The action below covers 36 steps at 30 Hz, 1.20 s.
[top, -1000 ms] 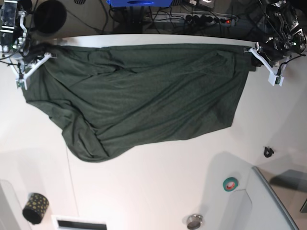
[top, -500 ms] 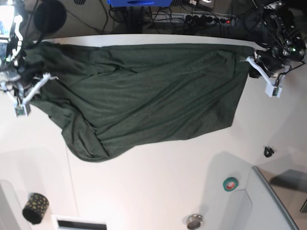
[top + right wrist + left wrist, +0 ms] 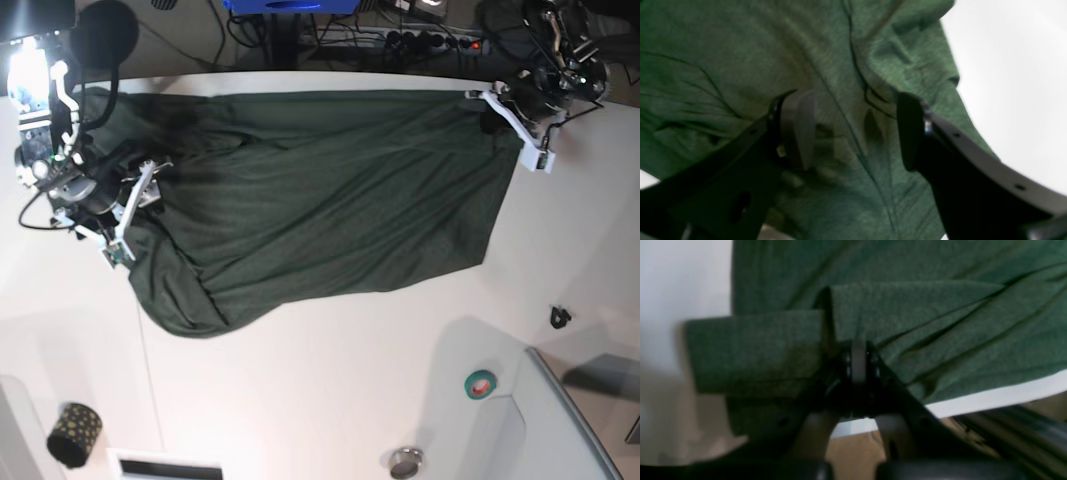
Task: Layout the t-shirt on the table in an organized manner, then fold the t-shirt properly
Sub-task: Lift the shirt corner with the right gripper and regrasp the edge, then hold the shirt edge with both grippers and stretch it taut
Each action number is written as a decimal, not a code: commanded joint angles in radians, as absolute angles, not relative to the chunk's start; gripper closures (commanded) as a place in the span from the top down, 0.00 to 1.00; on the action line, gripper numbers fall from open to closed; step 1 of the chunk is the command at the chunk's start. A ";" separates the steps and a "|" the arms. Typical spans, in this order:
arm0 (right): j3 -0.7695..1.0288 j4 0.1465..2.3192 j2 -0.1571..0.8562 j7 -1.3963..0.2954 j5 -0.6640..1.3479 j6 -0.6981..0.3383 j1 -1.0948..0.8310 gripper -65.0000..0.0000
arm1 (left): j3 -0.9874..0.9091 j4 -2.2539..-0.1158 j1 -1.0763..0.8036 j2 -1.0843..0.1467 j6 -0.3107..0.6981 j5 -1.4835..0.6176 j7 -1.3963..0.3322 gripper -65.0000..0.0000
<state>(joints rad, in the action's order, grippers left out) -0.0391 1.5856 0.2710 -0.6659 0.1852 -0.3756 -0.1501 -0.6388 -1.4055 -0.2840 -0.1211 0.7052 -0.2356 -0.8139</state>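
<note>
White smooth bench [image 3: 330,400] carries the dark green soft fabric t-shirt [image 3: 330,200], spread but rumpled. Left jaws [image 3: 858,356] pinch its hem corner; right jaws [image 3: 853,130] gape above it, empty. Limp cloth: grip edges.

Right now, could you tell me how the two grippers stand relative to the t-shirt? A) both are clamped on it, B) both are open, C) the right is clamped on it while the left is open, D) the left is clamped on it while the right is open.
D: the left gripper pinches a fold of the t-shirt, while the right gripper has its jaws spread apart above the fabric.
</note>
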 commanded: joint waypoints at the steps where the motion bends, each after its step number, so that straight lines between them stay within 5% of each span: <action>1: -0.045 1.595 0.283 -0.644 0.191 -0.374 -0.122 0.55 | -0.644 -1.403 -0.283 -0.137 0.698 -0.226 -0.802 0.00; 33: -0.151 1.445 0.188 -0.645 -0.050 -0.332 -0.022 0.55 | -0.647 -1.549 -0.285 -0.165 0.698 -0.239 -0.842 0.00; 36: -0.151 1.388 0.186 -0.642 -0.048 -0.332 -0.008 0.48 | -0.647 -1.549 -0.285 -0.165 0.698 -0.239 -0.842 0.00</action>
